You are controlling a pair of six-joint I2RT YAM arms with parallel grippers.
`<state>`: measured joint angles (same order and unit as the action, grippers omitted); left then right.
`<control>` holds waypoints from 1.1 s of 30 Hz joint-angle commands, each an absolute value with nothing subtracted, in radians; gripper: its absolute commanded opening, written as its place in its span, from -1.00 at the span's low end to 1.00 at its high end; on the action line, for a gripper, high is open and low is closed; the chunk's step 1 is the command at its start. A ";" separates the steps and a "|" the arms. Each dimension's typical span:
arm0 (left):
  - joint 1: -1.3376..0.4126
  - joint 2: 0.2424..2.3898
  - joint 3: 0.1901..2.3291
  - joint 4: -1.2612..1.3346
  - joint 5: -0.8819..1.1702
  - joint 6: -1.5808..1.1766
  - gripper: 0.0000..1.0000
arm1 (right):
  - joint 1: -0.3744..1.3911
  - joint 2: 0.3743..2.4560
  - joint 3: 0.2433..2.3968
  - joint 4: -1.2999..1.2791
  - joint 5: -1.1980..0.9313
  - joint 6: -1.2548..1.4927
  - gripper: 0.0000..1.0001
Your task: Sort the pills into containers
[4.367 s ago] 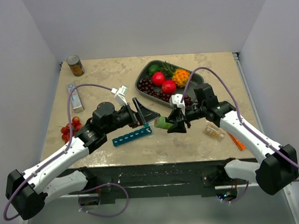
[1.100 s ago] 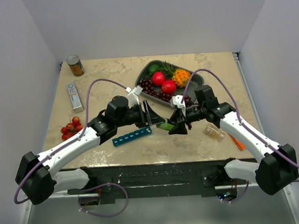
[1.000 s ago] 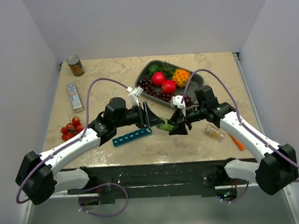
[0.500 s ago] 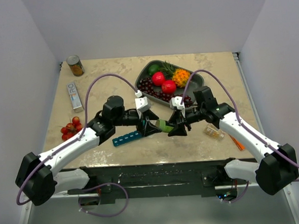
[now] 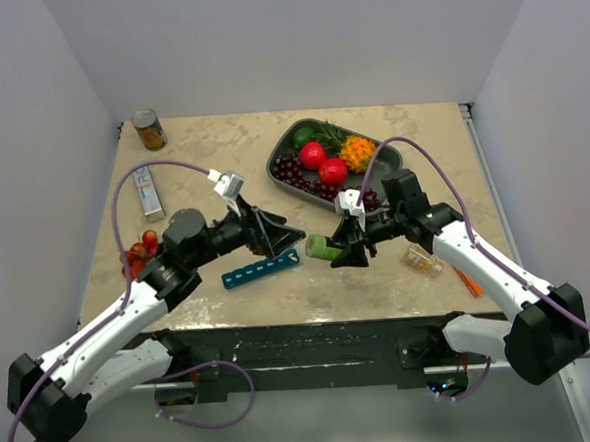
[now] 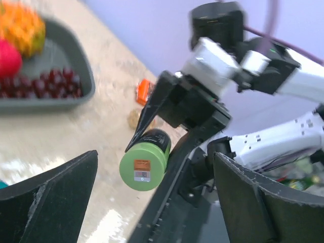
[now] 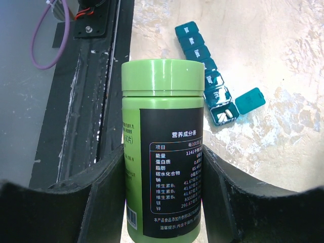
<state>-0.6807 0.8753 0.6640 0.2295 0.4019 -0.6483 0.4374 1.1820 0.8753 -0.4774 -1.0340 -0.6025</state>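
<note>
Viewing from above: the teal pill organizer (image 5: 261, 272) lies on the desk (image 5: 201, 157), just beside the left gripper (image 5: 282, 240). Its jaws stand wide and empty, and half a second earlier they met the green bottle (image 5: 324, 246). The right gripper (image 5: 349, 250) jaws clamp that bottle.
Left wrist: the capped bottle (image 6: 144, 161) sits ahead, untouched.
Right wrist: the organizer (image 7: 205, 71) lies beyond the bottle (image 7: 162, 147), with one lid (image 7: 249, 100) open and white pills (image 7: 223, 114) inside.

Smooth green plastic bottle (image 7: 162, 86), teal plastic pill organizer (image 7: 201, 59), mottled stone-look tabletop (image 7: 283, 50)
</note>
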 commanded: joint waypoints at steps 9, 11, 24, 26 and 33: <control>-0.778 1.094 0.871 -0.104 0.287 -0.991 0.98 | 0.434 1.161 0.899 -0.430 -1.051 -0.598 -1.00; -0.782 1.107 0.868 -0.095 0.302 -0.992 0.94 | 0.434 1.161 0.899 -0.430 -1.052 -0.598 -1.00; -0.808 1.175 0.861 0.035 0.400 -0.918 -0.11 | 0.434 1.160 0.897 -0.430 -1.055 -0.597 -1.00; -0.808 1.169 0.838 0.098 0.475 -0.793 -0.63 | 0.434 1.161 0.897 -0.428 -1.055 -0.597 -1.00; -0.805 1.170 0.771 0.090 0.891 -0.007 -0.89 | 0.434 1.157 0.899 -0.430 -1.062 -0.595 -1.00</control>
